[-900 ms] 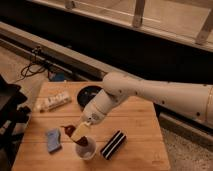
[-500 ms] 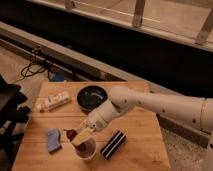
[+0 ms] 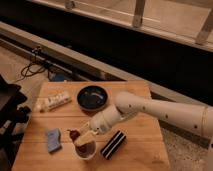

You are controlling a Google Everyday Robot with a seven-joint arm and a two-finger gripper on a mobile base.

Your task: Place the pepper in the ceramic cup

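Note:
A small dark red pepper (image 3: 74, 134) hangs at the tip of my gripper (image 3: 81, 137), just above the left rim of the white ceramic cup (image 3: 86, 150). The cup stands near the front edge of the wooden table (image 3: 140, 130). The gripper is shut on the pepper. My white arm (image 3: 150, 111) reaches in from the right and points down and left over the cup. The inside of the cup looks dark and is partly covered by the gripper.
A black bowl (image 3: 92, 97) sits at the back middle of the table. A black striped bar (image 3: 114, 145) lies right of the cup, a blue sponge (image 3: 53, 140) to its left, and a white packet (image 3: 52, 101) at the back left. Cables (image 3: 35, 65) lie on the floor.
The arm has swung down, and the gripper with the pepper has dropped closer to the cup's rim.

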